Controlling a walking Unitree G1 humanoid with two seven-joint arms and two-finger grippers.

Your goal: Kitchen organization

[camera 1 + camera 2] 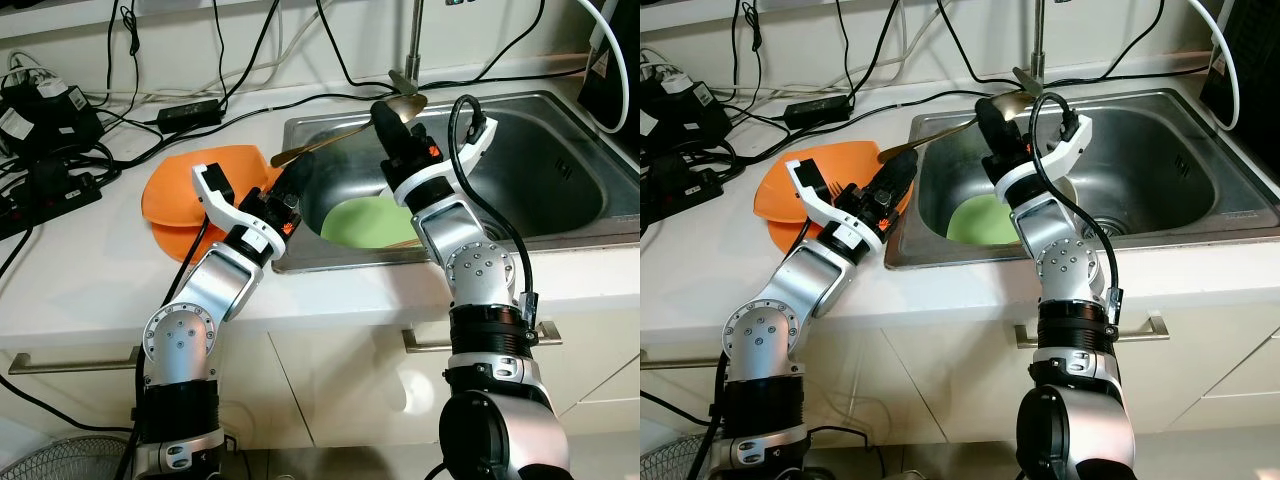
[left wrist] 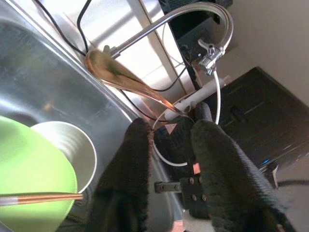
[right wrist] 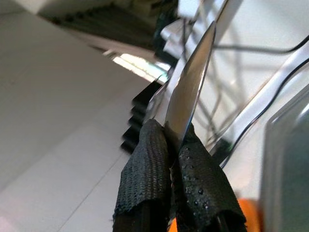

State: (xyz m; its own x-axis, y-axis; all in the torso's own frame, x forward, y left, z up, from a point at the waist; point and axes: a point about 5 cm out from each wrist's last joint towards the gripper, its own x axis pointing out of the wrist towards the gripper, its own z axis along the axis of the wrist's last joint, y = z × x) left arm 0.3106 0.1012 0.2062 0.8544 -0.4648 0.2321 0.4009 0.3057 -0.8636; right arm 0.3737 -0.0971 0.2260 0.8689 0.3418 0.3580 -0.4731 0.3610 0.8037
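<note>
My right gripper (image 1: pixel 388 118) is shut on a golden spoon (image 1: pixel 320 144) above the back left of the steel sink (image 1: pixel 560 215). The spoon's bowl (image 1: pixel 408 102) points toward the faucet, and its handle reaches left over the sink rim. In the right wrist view the fingertips (image 3: pixel 149 140) pinch the spoon (image 3: pixel 190 87). My left gripper (image 1: pixel 288 192) hovers open at the sink's left rim, beside two orange plates (image 1: pixel 185 190). In the left wrist view its fingers (image 2: pixel 137 145) stand apart with nothing between them. A green plate (image 1: pixel 368 222), a white cup (image 2: pixel 67 150) and chopsticks (image 2: pixel 38 198) lie in the sink.
The faucet (image 1: pixel 412 40) rises behind the sink. Power strips (image 1: pixel 45 190), a black adapter (image 1: pixel 190 113) and many cables cover the counter's back left. A black appliance (image 1: pixel 612 70) stands at the far right. Drawer handles (image 1: pixel 75 362) run below the counter edge.
</note>
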